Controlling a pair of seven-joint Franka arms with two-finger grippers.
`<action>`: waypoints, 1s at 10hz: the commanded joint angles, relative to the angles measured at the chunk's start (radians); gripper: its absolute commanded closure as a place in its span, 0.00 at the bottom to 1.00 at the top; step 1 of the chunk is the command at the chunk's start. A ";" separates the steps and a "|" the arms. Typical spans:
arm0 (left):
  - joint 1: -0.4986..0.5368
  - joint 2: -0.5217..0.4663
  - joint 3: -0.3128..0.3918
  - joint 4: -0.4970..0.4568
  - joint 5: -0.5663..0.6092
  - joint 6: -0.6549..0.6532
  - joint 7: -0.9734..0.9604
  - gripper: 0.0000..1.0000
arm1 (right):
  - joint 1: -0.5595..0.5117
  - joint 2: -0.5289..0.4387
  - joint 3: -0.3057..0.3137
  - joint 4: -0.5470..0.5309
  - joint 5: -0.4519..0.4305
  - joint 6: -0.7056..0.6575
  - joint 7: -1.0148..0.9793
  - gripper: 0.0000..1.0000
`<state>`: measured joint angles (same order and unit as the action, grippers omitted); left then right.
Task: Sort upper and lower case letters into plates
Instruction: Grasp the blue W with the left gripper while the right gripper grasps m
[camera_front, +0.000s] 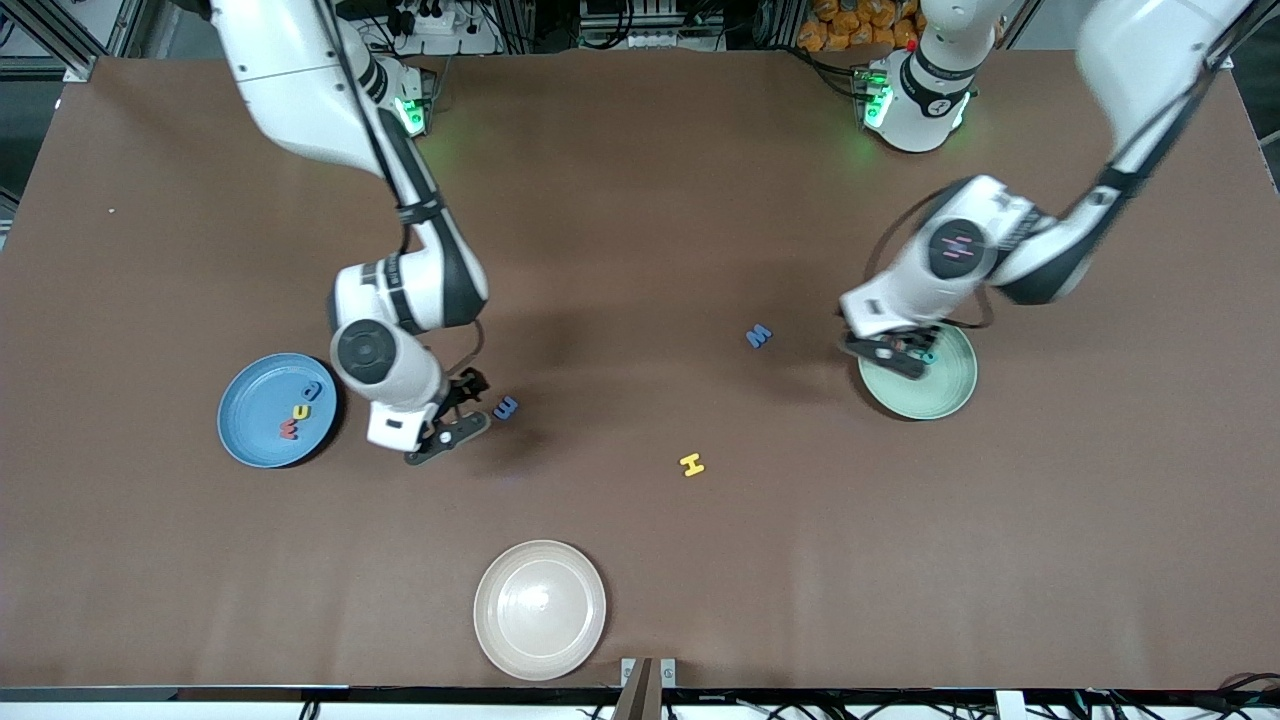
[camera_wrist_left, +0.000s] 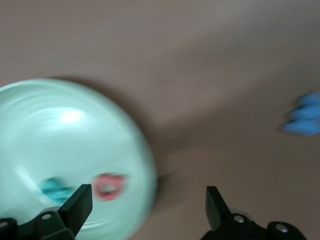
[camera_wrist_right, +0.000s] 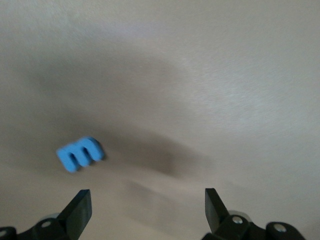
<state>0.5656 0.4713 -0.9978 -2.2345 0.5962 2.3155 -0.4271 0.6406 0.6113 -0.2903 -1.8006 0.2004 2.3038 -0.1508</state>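
The blue plate (camera_front: 275, 410) sits toward the right arm's end of the bench with three letters in it: a blue one, a yellow one and a red one. The mint green plate (camera_front: 925, 375) is toward the left arm's end, holding a teal letter (camera_wrist_left: 54, 189) and a red letter (camera_wrist_left: 109, 185).

Loose on the bench: a blue lowercase m (camera_front: 506, 407) just beside the right gripper (camera_front: 452, 418), a blue M (camera_front: 759, 336) near the green plate, and a yellow H (camera_front: 692, 464) around the middle. A cream-white plate (camera_front: 540, 609) sits at the bench edge nearest the front camera.

Right gripper's low over the bench, jaws spread, nothing in them. Left gripper (camera_front: 900, 352) hangs over the green plate's rim, jaws spread too, empty.
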 joint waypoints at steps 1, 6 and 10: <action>-0.183 0.094 0.011 0.131 -0.010 -0.018 -0.224 0.00 | 0.007 0.007 -0.009 0.026 0.019 -0.003 0.310 0.00; -0.512 0.162 0.280 0.257 -0.015 -0.016 -0.867 0.00 | 0.063 0.066 0.014 0.037 0.214 0.141 0.886 0.00; -0.504 0.159 0.280 0.204 -0.010 -0.002 -1.258 0.00 | 0.077 0.082 0.011 0.007 0.211 0.154 1.011 0.00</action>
<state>0.0596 0.6472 -0.7126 -2.0131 0.5909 2.3120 -1.5998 0.7124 0.7019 -0.2710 -1.7770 0.3914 2.4559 0.8355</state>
